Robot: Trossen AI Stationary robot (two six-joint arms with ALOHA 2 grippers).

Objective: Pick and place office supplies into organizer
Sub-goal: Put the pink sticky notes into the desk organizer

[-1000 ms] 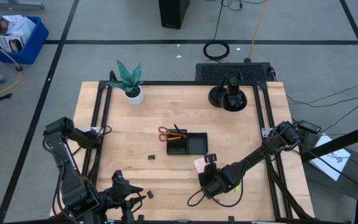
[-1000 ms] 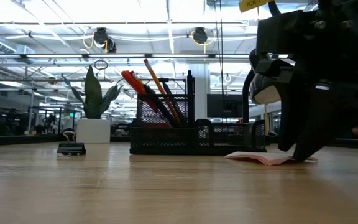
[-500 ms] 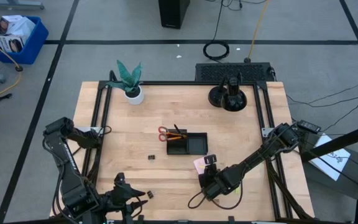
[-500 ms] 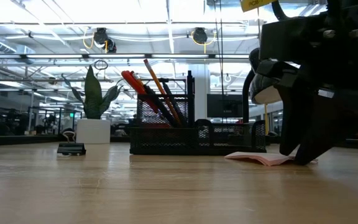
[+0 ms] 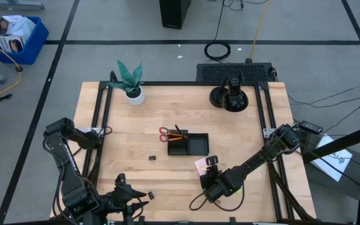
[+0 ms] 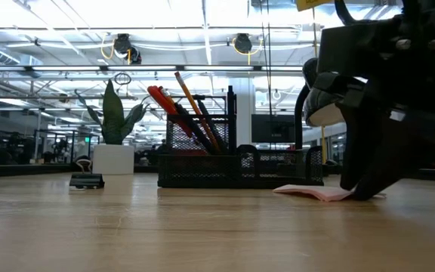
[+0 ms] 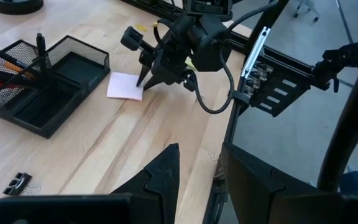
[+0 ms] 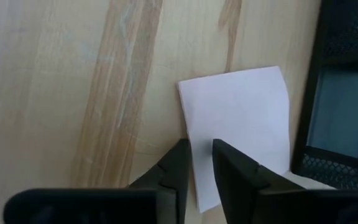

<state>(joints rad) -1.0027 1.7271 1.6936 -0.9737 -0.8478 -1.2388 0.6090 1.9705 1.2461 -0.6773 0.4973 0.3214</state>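
Wooden tabletop carries a black mesh organizer at its middle, scissors and pencils standing in one end. Just beside it lies the pink sticky-note pad; the right gripper presses its nearly closed jaws at the pad's edge. The left gripper, jaws parted and empty, waits at the near edge.

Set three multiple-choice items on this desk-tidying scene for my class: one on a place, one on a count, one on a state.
1. Where is the pink sticky-note pad?
A. On the table beside the organizer
B. Inside the organizer
C. Under the potted plant

2. How many binder clips lie loose on the table?
A. None
B. Two
C. Five

3. The right gripper is:
A. raised high
B. down at the pad's edge
C. inside the organizer

Answers:
1 A, the pad lies flat on wood.
2 B, one near the organizer, one by the left gripper.
3 B, its fingertips straddle the edge.
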